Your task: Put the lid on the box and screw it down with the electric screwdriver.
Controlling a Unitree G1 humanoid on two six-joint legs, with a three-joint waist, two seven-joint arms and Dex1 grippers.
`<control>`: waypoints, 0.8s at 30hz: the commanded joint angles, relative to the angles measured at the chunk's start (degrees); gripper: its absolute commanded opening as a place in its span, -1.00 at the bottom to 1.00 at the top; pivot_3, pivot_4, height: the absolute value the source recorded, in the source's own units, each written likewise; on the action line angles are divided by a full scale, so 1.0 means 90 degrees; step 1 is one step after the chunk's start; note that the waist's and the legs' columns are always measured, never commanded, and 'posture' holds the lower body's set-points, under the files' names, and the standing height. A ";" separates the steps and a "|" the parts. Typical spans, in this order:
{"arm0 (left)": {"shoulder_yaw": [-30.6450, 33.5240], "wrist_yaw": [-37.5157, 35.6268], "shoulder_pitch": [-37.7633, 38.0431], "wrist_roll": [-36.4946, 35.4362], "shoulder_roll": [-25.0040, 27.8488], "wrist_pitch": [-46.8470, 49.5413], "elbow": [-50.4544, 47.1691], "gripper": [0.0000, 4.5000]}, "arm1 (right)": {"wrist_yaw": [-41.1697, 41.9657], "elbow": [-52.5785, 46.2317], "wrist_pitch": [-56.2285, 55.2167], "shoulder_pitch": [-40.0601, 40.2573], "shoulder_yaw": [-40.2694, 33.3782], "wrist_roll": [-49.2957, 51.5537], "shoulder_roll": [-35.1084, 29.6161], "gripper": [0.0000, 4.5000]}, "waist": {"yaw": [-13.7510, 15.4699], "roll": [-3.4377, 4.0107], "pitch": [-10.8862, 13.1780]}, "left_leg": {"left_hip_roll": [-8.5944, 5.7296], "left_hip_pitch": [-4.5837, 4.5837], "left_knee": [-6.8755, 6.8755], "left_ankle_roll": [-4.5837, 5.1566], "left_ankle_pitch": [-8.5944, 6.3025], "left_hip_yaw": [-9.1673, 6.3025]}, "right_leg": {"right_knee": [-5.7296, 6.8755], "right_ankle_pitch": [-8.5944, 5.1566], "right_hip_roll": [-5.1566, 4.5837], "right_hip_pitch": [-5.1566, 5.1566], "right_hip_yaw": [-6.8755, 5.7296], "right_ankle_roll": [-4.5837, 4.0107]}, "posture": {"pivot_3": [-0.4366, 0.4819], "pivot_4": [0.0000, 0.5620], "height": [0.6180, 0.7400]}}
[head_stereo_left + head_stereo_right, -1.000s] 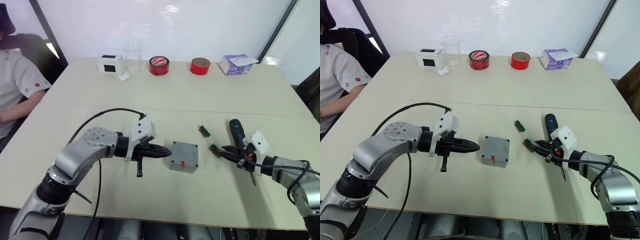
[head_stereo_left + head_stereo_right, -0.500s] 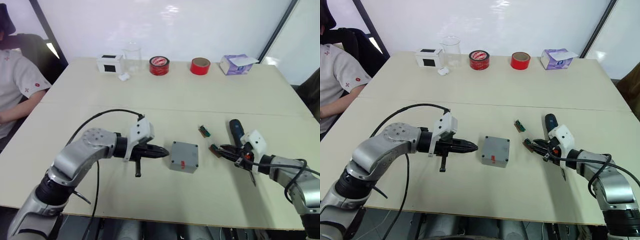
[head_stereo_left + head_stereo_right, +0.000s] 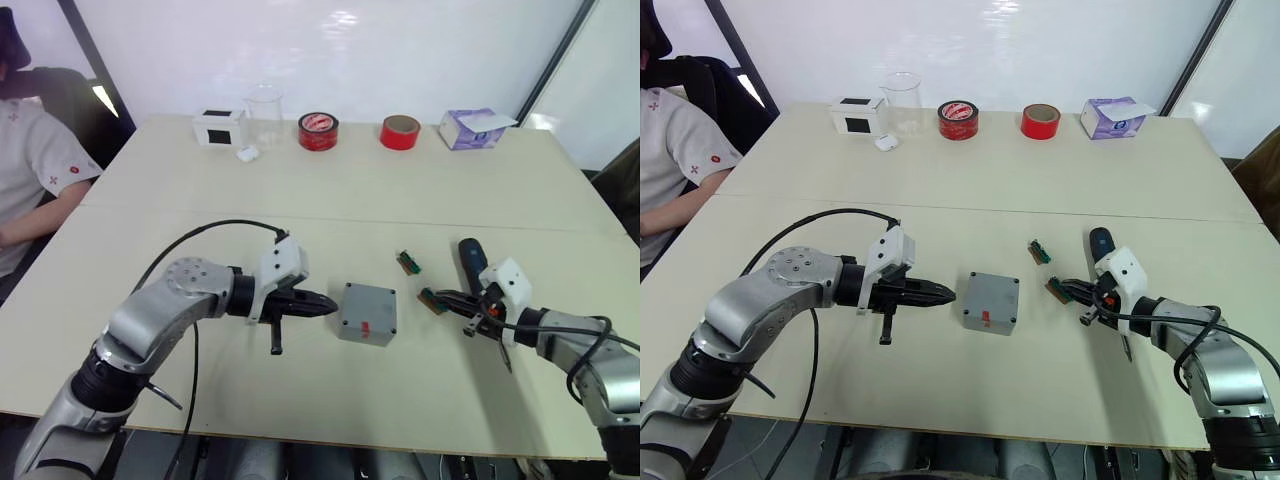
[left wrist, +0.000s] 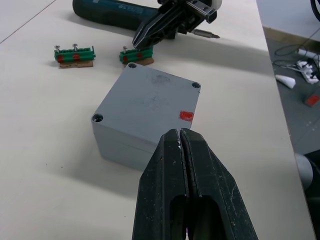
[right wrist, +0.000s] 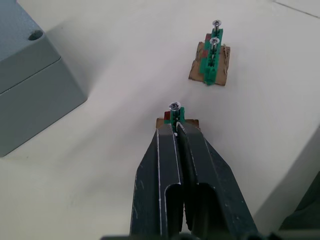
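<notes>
The grey box (image 3: pixel 366 322) stands mid-table with the lid (image 4: pixel 150 102) resting on top, red spot up and corner holes empty. My left gripper (image 3: pixel 328 308) is shut and empty, its tips a short way from the box's left side. My right gripper (image 5: pixel 175 129) is shut, its tips against the near end of a green screw holder (image 5: pixel 176 115) in which one screw stands. Just beyond that gripper, the dark electric screwdriver (image 3: pixel 472 258) lies on the table with its bit (image 4: pixel 205 34) pointing toward me.
A second green holder (image 3: pixel 407 262) with two screws lies right of the box. Along the far edge stand a white box with a black patch (image 3: pixel 218 127), a clear beaker (image 3: pixel 265 105), two red tape rolls (image 3: pixel 318 131), a purple tissue box (image 3: pixel 470 128). A person (image 3: pixel 30 160) sits at the left.
My left gripper has drawn back a little from the box. The right gripper has stayed at the near green holder, shifting only slightly.
</notes>
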 commanded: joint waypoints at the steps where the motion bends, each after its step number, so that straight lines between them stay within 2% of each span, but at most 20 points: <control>1: 0.0086 -0.0001 -0.0047 0.0012 -0.0001 -0.0119 -0.0079 -1.00 | -0.0061 -0.0316 0.0062 -0.0179 -0.0430 0.0280 -0.0014 -0.98 | 0.0001 0.0000 0.0000 | 0.0000 0.0000 0.0000 0.0000 0.0000 0.0000 | 0.0000 0.0000 0.0000 0.0000 0.0000 0.0001 | -0.05 -0.47 1.00; 7: 0.0208 0.0102 -0.0100 0.0007 -0.0042 -0.0092 0.0085 -1.00 | -0.0331 -0.0894 0.0609 -0.0358 -0.0830 0.0740 -0.0066 -0.98 | 0.0003 0.0000 0.0000 | 0.0001 0.0000 0.0000 0.0000 0.0000 0.0000 | 0.0000 0.0001 0.0000 0.0000 0.0000 0.0001 | -0.05 -0.47 1.00; 10: 0.0363 0.0130 -0.0219 -0.0044 -0.0065 -0.0084 0.0327 -1.00 | -0.0365 -0.1515 0.1102 -0.0443 -0.0876 0.1242 -0.0093 -0.98 | 0.0001 0.0000 0.0000 | 0.0001 0.0000 0.0000 0.0000 0.0000 0.0000 | 0.0002 0.0001 0.0000 0.0000 0.0000 0.0001 | -0.05 -0.47 1.00; 16: 0.0404 -0.0026 -0.0294 0.0067 0.0077 -0.0220 0.0676 -1.00 | -0.0525 -0.2440 0.1622 -0.0532 -0.0272 0.1667 0.0060 -0.98 | -0.0008 0.0000 0.0000 | 0.0004 0.0000 0.0000 0.0000 0.0000 -0.0003 | 0.0002 0.0000 0.0001 -0.0001 -0.0002 0.0001 | -0.05 -0.47 1.00; 24: 0.0433 -0.0034 -0.0202 0.0047 0.0101 -0.0174 0.0589 -1.00 | -0.0654 -0.2477 0.1537 -0.0434 0.0126 0.1541 0.0158 -0.98 | 0.0004 0.0000 0.0000 | 0.0002 -0.0002 0.0000 0.0000 0.0000 -0.0002 | 0.0000 0.0000 -0.0005 0.0000 -0.0002 0.0000 | -0.05 -0.47 1.00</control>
